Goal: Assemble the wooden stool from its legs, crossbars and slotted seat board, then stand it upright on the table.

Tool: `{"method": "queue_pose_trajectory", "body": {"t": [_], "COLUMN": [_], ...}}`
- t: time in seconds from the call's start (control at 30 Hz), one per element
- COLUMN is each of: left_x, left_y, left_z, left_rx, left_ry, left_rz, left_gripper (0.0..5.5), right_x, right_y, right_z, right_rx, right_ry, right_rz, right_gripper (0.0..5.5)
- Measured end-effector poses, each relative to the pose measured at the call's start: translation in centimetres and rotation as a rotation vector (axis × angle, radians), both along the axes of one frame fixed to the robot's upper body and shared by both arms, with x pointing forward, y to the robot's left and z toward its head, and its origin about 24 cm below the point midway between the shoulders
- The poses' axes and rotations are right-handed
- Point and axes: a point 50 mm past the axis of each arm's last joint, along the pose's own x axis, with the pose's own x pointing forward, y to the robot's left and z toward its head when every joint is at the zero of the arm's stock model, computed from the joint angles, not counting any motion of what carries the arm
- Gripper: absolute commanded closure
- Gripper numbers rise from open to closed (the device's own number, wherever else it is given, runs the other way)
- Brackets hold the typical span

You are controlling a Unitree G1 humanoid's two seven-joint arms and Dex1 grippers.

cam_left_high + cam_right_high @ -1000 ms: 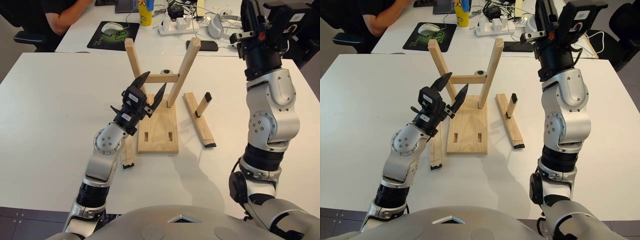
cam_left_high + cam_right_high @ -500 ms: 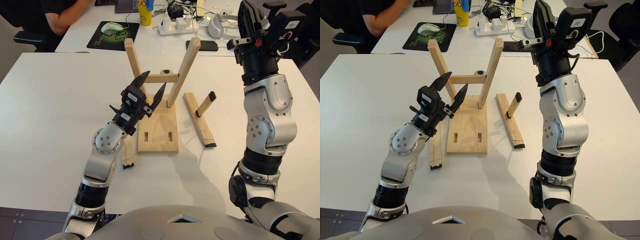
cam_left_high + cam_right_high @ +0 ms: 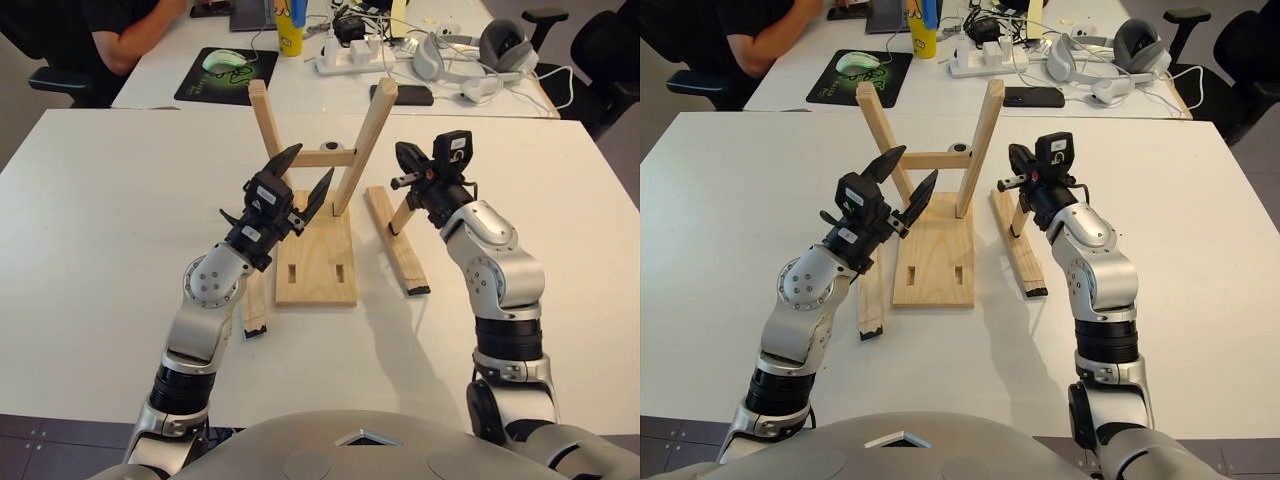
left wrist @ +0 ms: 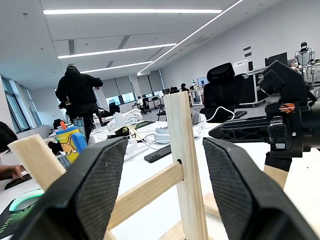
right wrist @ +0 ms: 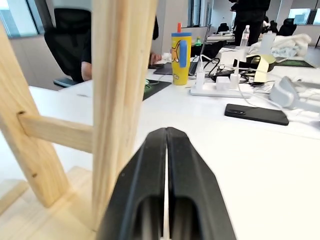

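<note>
Seat board [image 3: 318, 255]: flat on worktop [image 3: 120, 200], leg frame [image 3: 322, 156] standing in it. Left gripper [image 3: 308, 168]: fingers wide, unmoved over board. Right gripper [image 3: 406, 163]: lowered (formerly raised high) beside frame, fingers pressed together.

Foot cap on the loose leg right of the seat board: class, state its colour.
The foot cap is black; left eye view shows it best.

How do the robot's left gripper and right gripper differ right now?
The left gripper is open, its fingers spread wide; the right gripper is shut, its fingers pressed together. The left gripper sits in front of the crossbar joining the two standing legs; the right gripper sits beside the right standing leg. Both are black and hold nothing.
</note>
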Motion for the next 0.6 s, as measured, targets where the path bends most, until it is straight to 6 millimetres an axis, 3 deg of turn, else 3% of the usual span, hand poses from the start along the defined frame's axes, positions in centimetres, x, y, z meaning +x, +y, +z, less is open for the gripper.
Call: {"method": "queue_pose_trajectory", "body": {"t": [0.33, 0.5, 0.6], "left_x": [-0.1, -0.2, -0.2], "left_y": [-0.4, -0.3, -0.2], "left_z": [-0.1, -0.3, -0.3], "left_rx": [-0.013, -0.008, -0.008], "left_ry": [0.006, 0.012, 0.012], "left_rz": [0.002, 0.016, 0.028], "left_gripper": [2.71, 2.71, 2.71], "right_x": [0.4, 0.0, -0.8], "right_y": [-1.9, -5.5, -7.6], "right_z": [1.2, 0.6, -0.9], "right_rx": [0.015, 0.057, -0.009], "right_ry": [-0.154, -0.131, -0.026], "right_rz": [-0.147, -0.257, -0.258], "right_gripper": [5.47, 4.96, 4.51]}}
